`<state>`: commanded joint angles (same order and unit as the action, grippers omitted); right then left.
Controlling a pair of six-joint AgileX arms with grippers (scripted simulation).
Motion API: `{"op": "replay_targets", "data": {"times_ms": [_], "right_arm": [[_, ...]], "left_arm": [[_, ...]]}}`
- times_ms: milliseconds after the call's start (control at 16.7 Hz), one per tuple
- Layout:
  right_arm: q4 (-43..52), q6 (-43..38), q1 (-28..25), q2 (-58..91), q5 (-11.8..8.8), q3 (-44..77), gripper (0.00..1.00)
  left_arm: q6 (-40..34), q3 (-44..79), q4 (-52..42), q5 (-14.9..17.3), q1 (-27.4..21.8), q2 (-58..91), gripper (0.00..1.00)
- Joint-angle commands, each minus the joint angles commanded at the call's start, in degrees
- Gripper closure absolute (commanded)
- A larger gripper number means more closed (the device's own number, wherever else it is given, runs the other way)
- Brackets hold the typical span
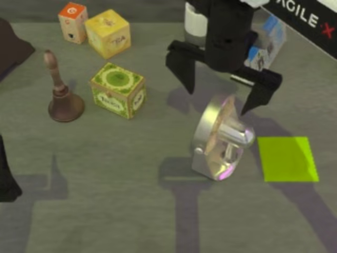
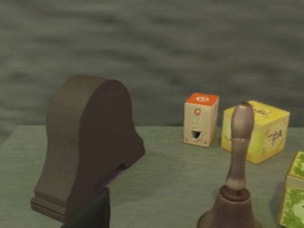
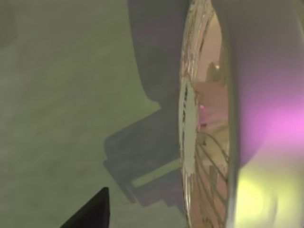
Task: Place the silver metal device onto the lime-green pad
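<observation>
The silver metal device [image 1: 221, 139] rests on the table right of centre, its round disc tipped up on edge and its stubby cylinder pointing toward the lime-green pad [image 1: 288, 158]. The pad lies flat just to the device's right, with a narrow gap between them. My right gripper [image 1: 218, 89] hangs open over the far side of the device, one dark finger on each side, holding nothing. The right part of the right wrist view is filled by the device's chrome disc [image 3: 209, 142], with one finger [image 3: 92, 213] off to its side. My left arm [image 1: 6, 179] sits parked at the table's left edge.
A brown bell [image 1: 63, 97] and a green patterned box [image 1: 118, 89] stand at the left centre. A yellow box [image 1: 108, 32] and an orange-topped box [image 1: 72, 21] are at the back left. A white-and-grey cup [image 1: 194, 23] and a blue-white box [image 1: 271, 42] sit behind the right arm. A dark brown block [image 2: 88, 142] stands far left.
</observation>
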<state>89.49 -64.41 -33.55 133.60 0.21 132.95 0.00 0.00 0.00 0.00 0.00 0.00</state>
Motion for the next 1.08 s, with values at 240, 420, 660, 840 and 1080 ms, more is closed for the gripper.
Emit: {"op": "replay_targets", "data": {"times_ms": [240,420,660,840,1080], "right_arm": [[-6.73,-0.16,-0.20,-1.92,-0.02,-8.70,0.00],[-7.52,-0.20,-0.23,-2.11,-0.03,-9.53,0.00],[-7.52,-0.20,-0.23,-2.11,-0.03,-9.53,0.15],[-7.52,-0.20,-0.23,-2.11,-0.03,-9.53,0.38],[-7.52,-0.20,-0.23,-2.11,-0.03,-9.53,0.68]], "left_arm": [[0.00,0.00,0.00,0.00,0.00,0.00,0.00],[0.00,0.00,0.00,0.00,0.00,0.00,0.00],[0.00,0.00,0.00,0.00,0.00,0.00,0.00],[0.00,0.00,0.00,0.00,0.00,0.00,0.00],[0.00,0.00,0.00,0.00,0.00,0.00,0.00]]}}
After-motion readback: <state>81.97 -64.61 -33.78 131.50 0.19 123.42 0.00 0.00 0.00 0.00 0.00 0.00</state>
